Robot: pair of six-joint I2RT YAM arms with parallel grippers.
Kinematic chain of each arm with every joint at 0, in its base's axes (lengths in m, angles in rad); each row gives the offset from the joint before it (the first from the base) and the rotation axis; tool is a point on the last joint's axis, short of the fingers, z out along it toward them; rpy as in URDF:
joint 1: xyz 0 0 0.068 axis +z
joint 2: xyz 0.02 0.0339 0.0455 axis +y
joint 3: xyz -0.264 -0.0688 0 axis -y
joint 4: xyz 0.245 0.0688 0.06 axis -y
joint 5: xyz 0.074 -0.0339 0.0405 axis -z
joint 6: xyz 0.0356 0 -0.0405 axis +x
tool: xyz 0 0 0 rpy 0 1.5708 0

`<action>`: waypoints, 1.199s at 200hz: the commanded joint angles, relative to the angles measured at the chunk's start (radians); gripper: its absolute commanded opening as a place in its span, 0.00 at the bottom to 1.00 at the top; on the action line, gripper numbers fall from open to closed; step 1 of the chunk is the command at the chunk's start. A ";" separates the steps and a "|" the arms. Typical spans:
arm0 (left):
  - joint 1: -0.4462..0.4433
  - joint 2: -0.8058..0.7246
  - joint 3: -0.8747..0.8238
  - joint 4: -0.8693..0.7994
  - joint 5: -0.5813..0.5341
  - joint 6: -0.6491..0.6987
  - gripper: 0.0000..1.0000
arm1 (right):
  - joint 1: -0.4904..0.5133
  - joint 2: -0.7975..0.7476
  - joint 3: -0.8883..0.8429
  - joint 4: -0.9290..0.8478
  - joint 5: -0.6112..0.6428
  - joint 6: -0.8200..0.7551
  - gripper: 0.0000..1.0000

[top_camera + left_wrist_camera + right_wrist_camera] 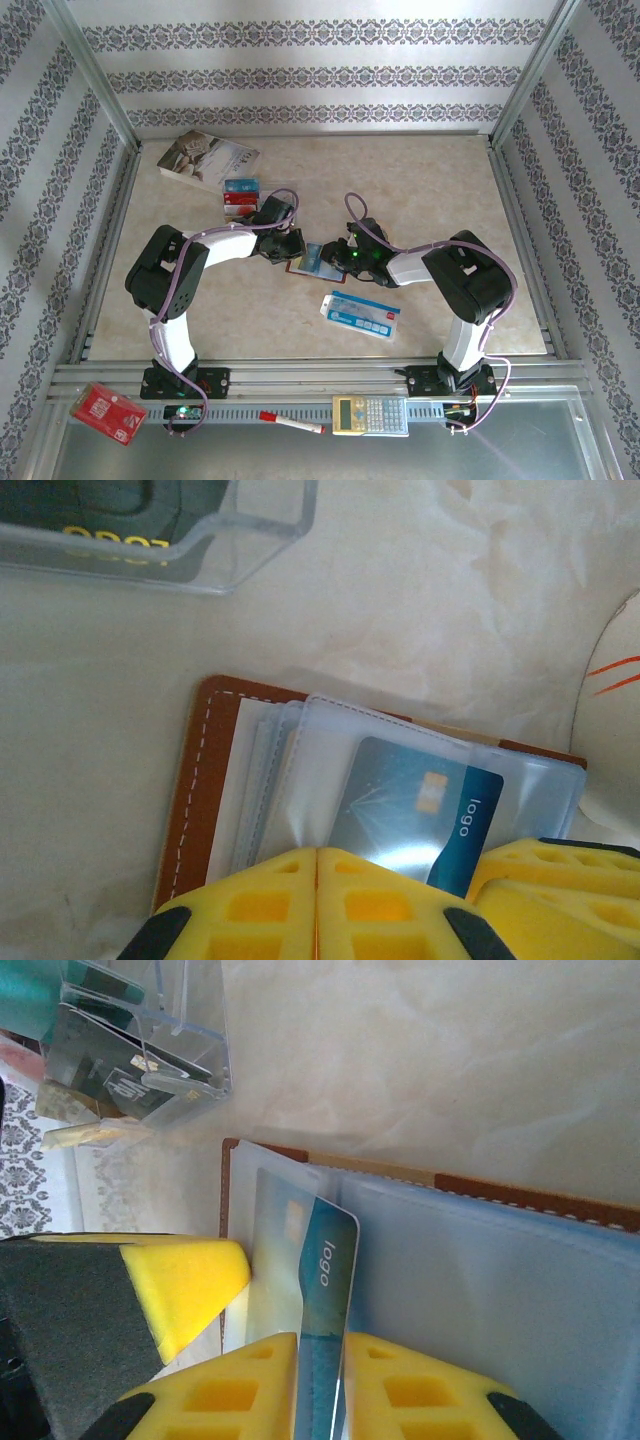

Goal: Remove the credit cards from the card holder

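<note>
Blue credit card (325, 1260) stands between the right fingers (240, 1390).

Blue credit card (415, 815) in card holder (192, 780)

Bright, diffuse light, faint shadows; wrist views hazy, with glare whitening the sleeves of the card holder (190, 800).

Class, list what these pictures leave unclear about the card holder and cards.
- Top view: card holder sleeves, too small to count.
- Left wrist view: whether left claw pinches a sleeve; its fingers cover it.
- Right wrist view: blue card's lower end, behind right claw.
</note>
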 commanded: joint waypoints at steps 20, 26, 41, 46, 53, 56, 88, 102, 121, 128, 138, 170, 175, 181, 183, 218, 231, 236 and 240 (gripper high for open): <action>-0.009 0.033 0.010 -0.078 -0.020 0.000 0.09 | 0.025 0.033 0.009 0.026 0.014 0.015 0.20; -0.009 0.031 0.010 -0.077 -0.021 -0.001 0.09 | 0.027 0.036 0.011 0.026 0.015 0.016 0.20; -0.009 0.026 0.006 -0.077 -0.031 -0.003 0.09 | 0.028 0.044 0.007 0.040 0.015 0.024 0.16; -0.009 0.024 0.006 -0.077 -0.034 -0.002 0.09 | 0.028 0.046 0.004 0.042 0.015 0.025 0.15; -0.009 0.023 0.006 -0.077 -0.037 -0.003 0.09 | 0.027 0.045 0.002 0.044 0.015 0.023 0.13; -0.009 0.023 0.005 -0.077 -0.037 -0.003 0.09 | 0.026 0.044 0.000 0.044 0.016 0.022 0.12; -0.009 0.020 0.010 -0.077 -0.045 -0.006 0.10 | 0.004 0.002 -0.039 0.042 0.035 0.005 0.06; -0.009 0.022 0.011 -0.079 -0.050 -0.007 0.12 | -0.009 -0.027 -0.063 0.042 0.043 -0.003 0.05; -0.009 0.020 0.010 -0.080 -0.059 -0.007 0.15 | -0.024 -0.072 -0.094 0.029 0.059 -0.024 0.02; -0.009 0.019 0.010 -0.079 -0.061 -0.008 0.16 | -0.030 -0.089 -0.104 0.022 0.062 -0.033 0.01; -0.008 0.016 0.010 -0.077 -0.062 -0.009 0.18 | -0.037 -0.113 -0.117 0.013 0.066 -0.043 0.00; -0.008 -0.004 0.006 -0.066 -0.059 -0.012 0.24 | -0.051 -0.193 -0.148 -0.007 0.080 -0.083 0.00; -0.007 -0.007 0.005 -0.064 -0.057 -0.013 0.24 | -0.053 -0.202 -0.151 -0.007 0.082 -0.088 0.00; -0.007 -0.010 0.009 -0.062 -0.053 -0.013 0.25 | -0.054 -0.218 -0.153 -0.008 0.082 -0.095 0.00; -0.007 -0.013 0.009 -0.060 -0.051 -0.013 0.26 | -0.055 -0.223 -0.154 -0.008 0.082 -0.097 0.00; -0.005 -0.055 0.034 -0.054 -0.034 -0.013 0.32 | -0.060 -0.297 -0.156 -0.011 0.069 -0.127 0.00; 0.000 -0.080 0.044 -0.052 -0.026 -0.014 0.36 | -0.064 -0.325 -0.158 -0.012 0.061 -0.138 0.00; 0.001 -0.091 0.044 -0.048 -0.023 -0.014 0.37 | -0.066 -0.336 -0.159 -0.012 0.056 -0.142 0.00; 0.003 -0.102 0.045 -0.044 -0.021 -0.016 0.38 | -0.066 -0.343 -0.159 -0.011 0.053 -0.144 0.00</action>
